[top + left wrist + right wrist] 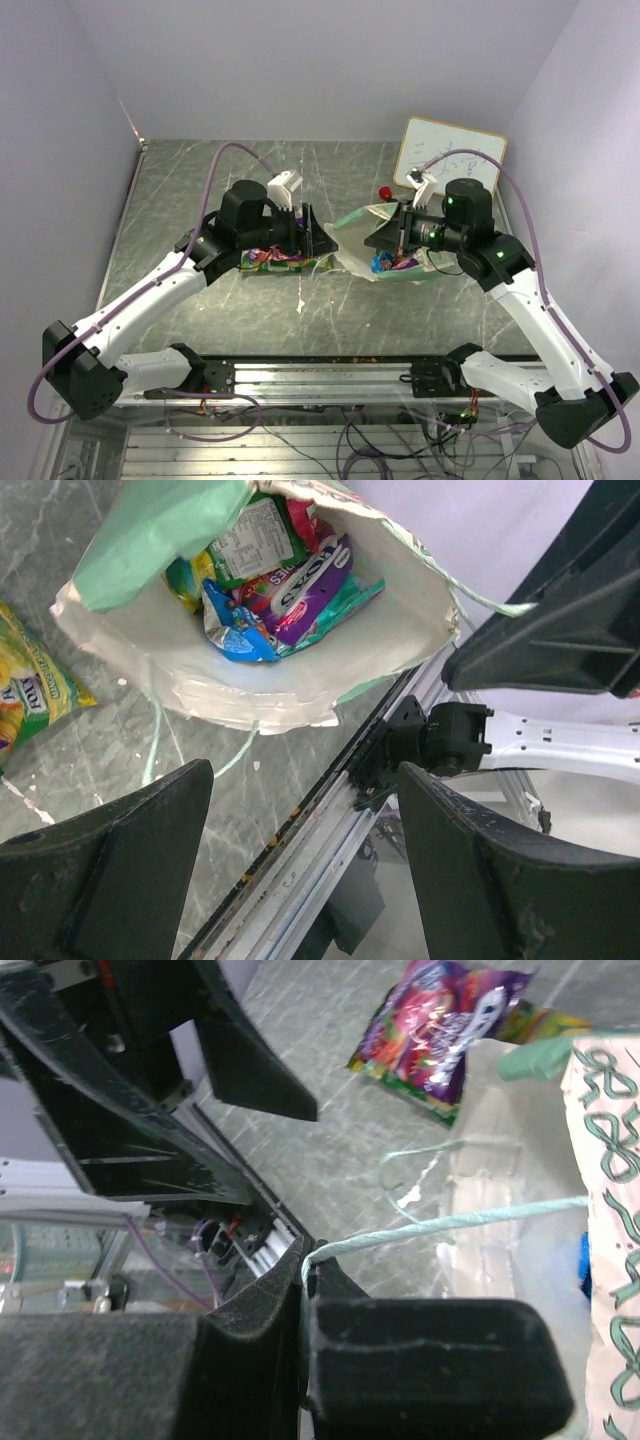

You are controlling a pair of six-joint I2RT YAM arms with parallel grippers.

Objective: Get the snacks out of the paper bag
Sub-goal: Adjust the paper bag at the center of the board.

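Both arms reach forward over the table [400, 315] and turn toward each other in the middle. The left gripper [305, 780] is spread wide and holds nothing; it faces the open mouth of the paper bag [300, 675], which lies on its side. The right gripper [305, 1280] is pressed together on the bag's cord handle [450, 1225]. Several snacks [280, 590] are inside the bag. Outside it, 2 more lie on the table: a yellow-green packet [25, 690] and a pink packet [440, 1030].

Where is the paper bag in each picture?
Top external: paper bag just right of centre.
Left wrist: bag at top middle, mouth open, snacks inside.
Right wrist: bag at right edge, cord handle pinched in the right fingers.
Shared landmark: the grey marbled table underneath.
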